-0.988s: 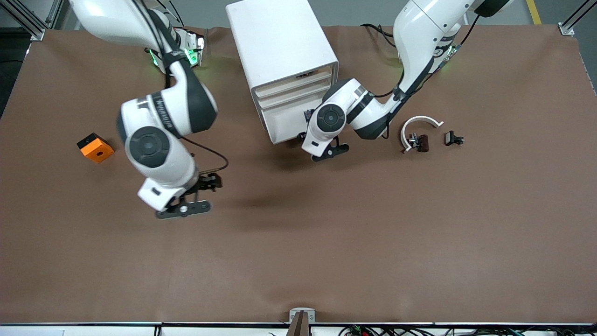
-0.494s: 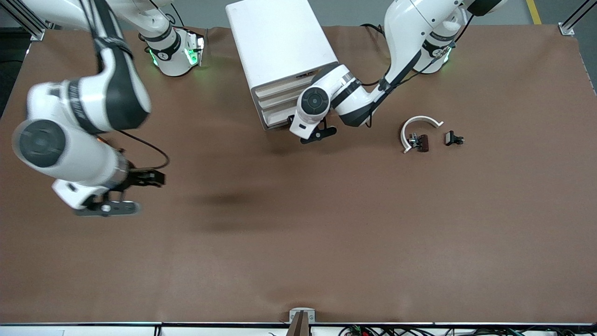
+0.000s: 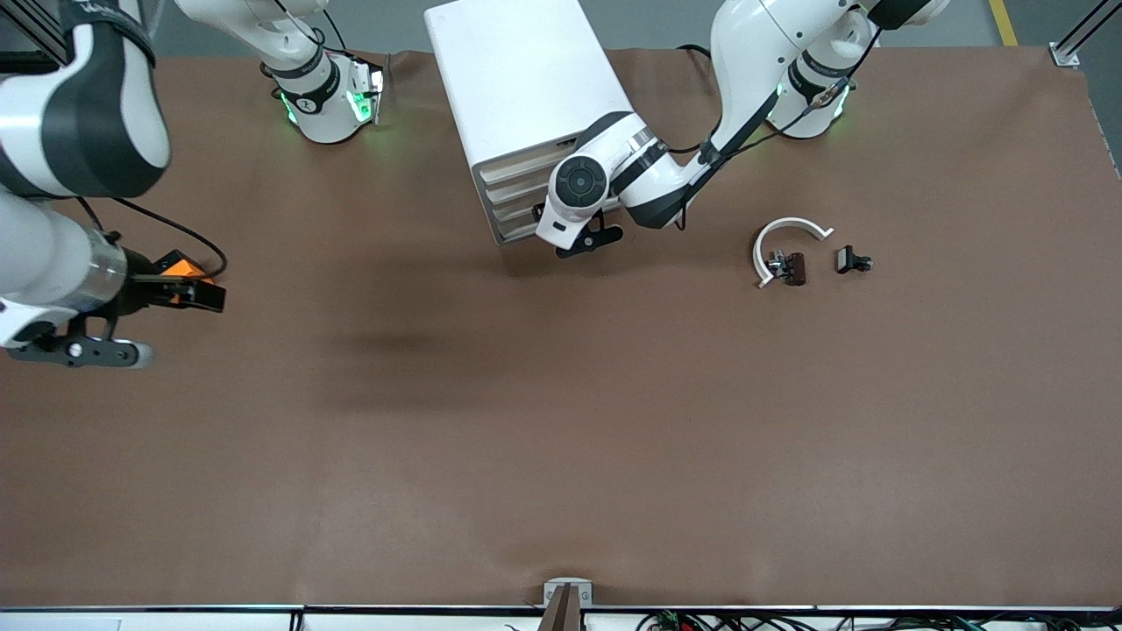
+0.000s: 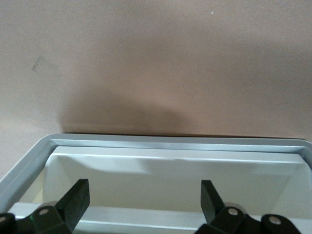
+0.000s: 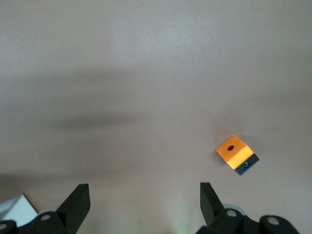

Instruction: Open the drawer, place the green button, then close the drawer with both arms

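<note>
The white cabinet (image 3: 526,88) stands between the two arm bases. Its stacked drawers (image 3: 513,210) face the front camera and their fronts look about level with one another. My left gripper (image 3: 585,238) is open and empty at the lowest drawer's front. In the left wrist view its fingers (image 4: 78,199) stand wide apart over that drawer's white front and grey rim (image 4: 175,142). My right gripper (image 3: 83,349) is open and empty above the table at the right arm's end, beside the orange cube (image 3: 180,265). The green-capped button is out of view.
The orange cube also shows in the right wrist view (image 5: 237,153), lying on the brown mat. A white arc (image 3: 789,230) with small dark parts (image 3: 789,265) and a black part (image 3: 852,260) lie toward the left arm's end.
My left gripper moved toward the cabinet and the lowest drawer slid in. My right arm swung from the middle of the table out to its own end, beside the orange cube.
</note>
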Action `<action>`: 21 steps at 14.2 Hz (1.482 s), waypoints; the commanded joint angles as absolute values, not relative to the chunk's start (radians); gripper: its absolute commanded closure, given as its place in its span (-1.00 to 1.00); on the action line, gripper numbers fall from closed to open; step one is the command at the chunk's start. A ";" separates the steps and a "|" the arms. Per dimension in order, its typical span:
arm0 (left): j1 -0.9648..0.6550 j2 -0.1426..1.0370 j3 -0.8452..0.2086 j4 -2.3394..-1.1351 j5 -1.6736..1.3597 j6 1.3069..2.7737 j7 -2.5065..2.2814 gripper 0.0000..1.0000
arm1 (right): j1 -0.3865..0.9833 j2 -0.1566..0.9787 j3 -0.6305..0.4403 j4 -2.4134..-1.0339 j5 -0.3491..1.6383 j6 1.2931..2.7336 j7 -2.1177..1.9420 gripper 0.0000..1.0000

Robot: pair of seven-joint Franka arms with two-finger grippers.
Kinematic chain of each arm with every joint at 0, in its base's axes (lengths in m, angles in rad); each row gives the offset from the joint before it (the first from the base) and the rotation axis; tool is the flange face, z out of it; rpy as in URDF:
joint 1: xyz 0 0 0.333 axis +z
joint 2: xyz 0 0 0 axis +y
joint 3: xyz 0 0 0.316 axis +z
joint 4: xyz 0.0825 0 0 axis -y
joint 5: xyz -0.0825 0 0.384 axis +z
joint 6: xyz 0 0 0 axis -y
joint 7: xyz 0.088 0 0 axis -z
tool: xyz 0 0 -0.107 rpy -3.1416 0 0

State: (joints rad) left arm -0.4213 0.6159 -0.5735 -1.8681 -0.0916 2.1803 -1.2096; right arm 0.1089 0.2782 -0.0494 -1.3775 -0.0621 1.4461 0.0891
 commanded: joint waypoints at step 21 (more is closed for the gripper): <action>0.282 0.208 -0.571 -1.620 0.167 1.822 -0.584 -1.00 | -0.005 0.160 -0.021 -1.262 -0.040 1.200 -0.017 -1.00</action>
